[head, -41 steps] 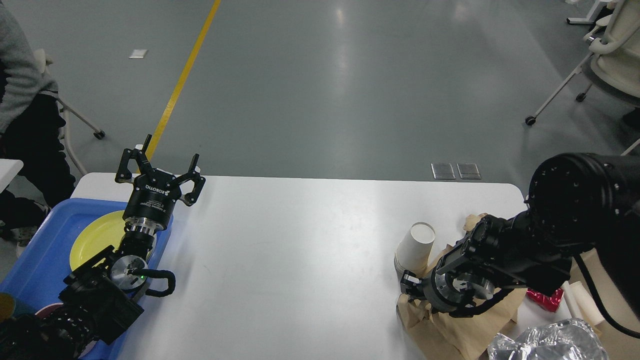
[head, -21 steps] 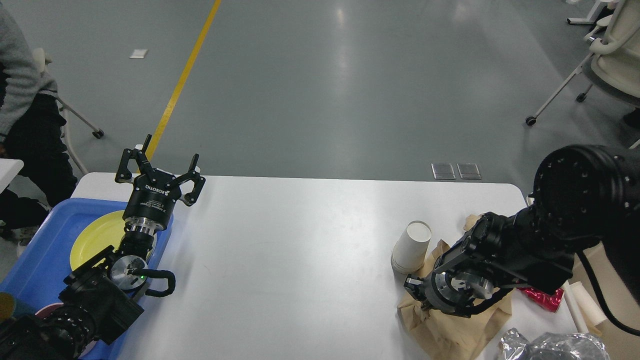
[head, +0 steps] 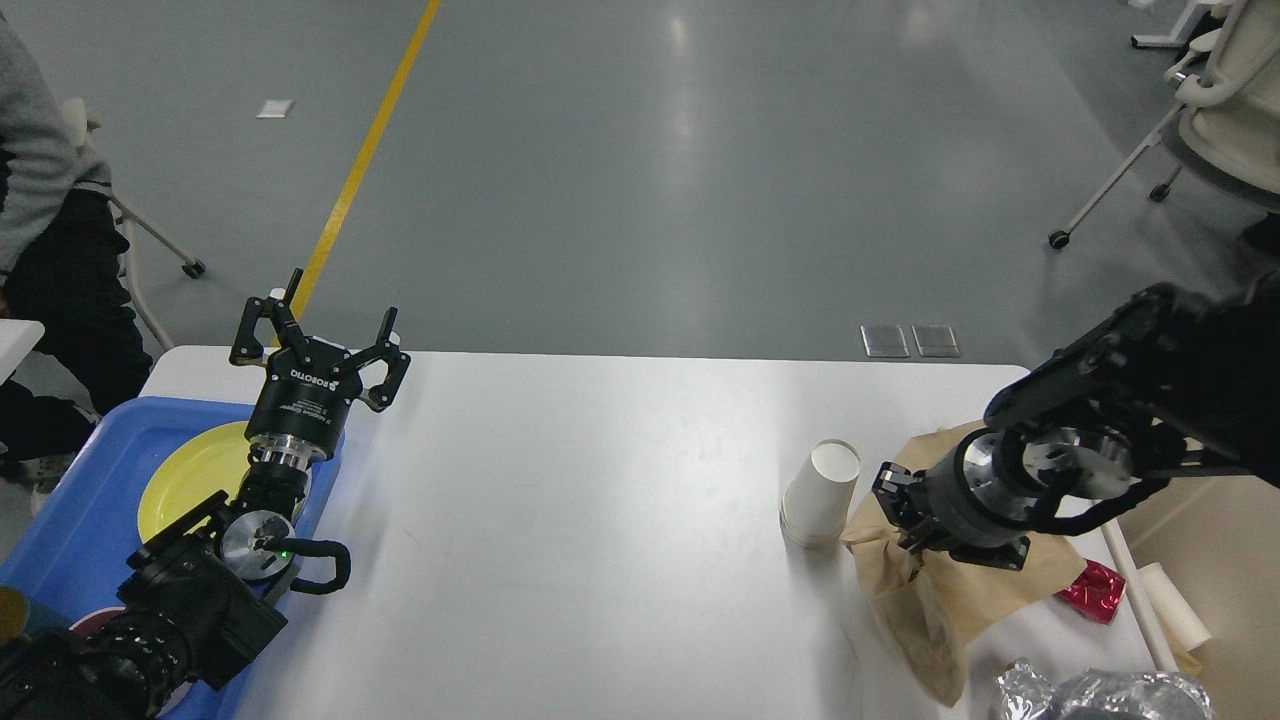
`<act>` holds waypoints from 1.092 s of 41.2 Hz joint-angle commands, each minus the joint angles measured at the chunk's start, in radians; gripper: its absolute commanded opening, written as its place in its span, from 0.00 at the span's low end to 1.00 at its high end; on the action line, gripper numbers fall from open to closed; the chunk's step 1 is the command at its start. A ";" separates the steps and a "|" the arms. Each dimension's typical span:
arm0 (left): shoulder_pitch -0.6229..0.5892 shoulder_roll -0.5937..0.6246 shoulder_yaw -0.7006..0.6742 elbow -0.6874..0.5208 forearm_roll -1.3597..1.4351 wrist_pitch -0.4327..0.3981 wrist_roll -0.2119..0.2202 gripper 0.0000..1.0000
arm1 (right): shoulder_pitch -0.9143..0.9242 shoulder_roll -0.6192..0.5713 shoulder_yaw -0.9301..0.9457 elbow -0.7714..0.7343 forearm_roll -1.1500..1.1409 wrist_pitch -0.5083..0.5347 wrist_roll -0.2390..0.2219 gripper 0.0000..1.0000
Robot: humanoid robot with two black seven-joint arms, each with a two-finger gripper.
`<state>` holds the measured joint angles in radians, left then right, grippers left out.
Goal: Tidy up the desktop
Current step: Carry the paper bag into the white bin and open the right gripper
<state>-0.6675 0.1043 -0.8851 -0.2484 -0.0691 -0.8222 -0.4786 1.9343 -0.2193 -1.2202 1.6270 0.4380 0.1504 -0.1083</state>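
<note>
Grey floor with a yellow line behind; white desktop across the foreground. At left, blue tray holding yellow plate, left gripper above, jaws spread, empty. Rightward, white paper cup, then right gripper clenched on brown paper bag.

Shiny grey floor with glare spots, a yellow line running across it, two metal floor plates, and a white wheeled chair top right.
</note>
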 commanded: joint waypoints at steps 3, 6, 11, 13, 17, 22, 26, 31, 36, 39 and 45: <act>0.000 0.000 0.000 0.000 0.000 0.000 0.000 0.99 | 0.247 -0.028 -0.102 0.019 -0.018 0.210 0.001 0.00; 0.000 0.000 0.000 0.000 0.000 0.000 0.000 0.99 | 0.377 -0.028 -0.119 0.031 -0.018 0.337 0.001 0.00; 0.000 0.000 0.000 0.000 0.000 0.000 0.000 0.99 | 0.552 -0.026 -0.087 0.033 -0.035 0.526 0.001 0.00; 0.000 0.000 0.000 0.000 0.000 0.000 0.000 0.99 | 0.584 -0.028 -0.053 0.033 -0.038 0.570 0.001 0.00; 0.000 0.000 0.000 0.000 0.000 0.002 0.000 0.99 | 0.581 -0.031 -0.053 0.028 -0.064 0.554 0.001 0.00; 0.000 0.000 0.000 0.000 0.000 0.000 0.000 0.99 | 0.506 -0.074 -0.085 0.027 -0.162 0.457 0.001 0.00; 0.000 0.000 0.000 0.000 0.000 0.000 0.000 0.99 | 0.381 -0.129 -0.163 0.001 -0.232 0.298 -0.002 0.00; 0.000 0.000 0.000 0.000 0.000 0.000 0.000 0.99 | 0.206 -0.161 -0.309 -0.105 -0.269 0.172 -0.014 0.00; 0.000 0.000 0.001 0.000 0.000 0.000 0.000 0.99 | -0.009 -0.195 -0.355 -0.336 -0.254 0.117 -0.014 0.00; 0.000 0.000 0.000 0.000 0.000 0.000 0.000 0.99 | -0.118 -0.229 -0.357 -0.445 -0.249 0.071 -0.016 0.00; 0.000 0.000 0.000 0.000 0.000 0.001 0.000 0.99 | -0.403 -0.258 -0.352 -0.726 -0.202 -0.050 -0.018 0.00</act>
<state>-0.6672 0.1043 -0.8850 -0.2486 -0.0693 -0.8219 -0.4786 1.7308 -0.4616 -1.5744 1.1033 0.1920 0.1815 -0.1239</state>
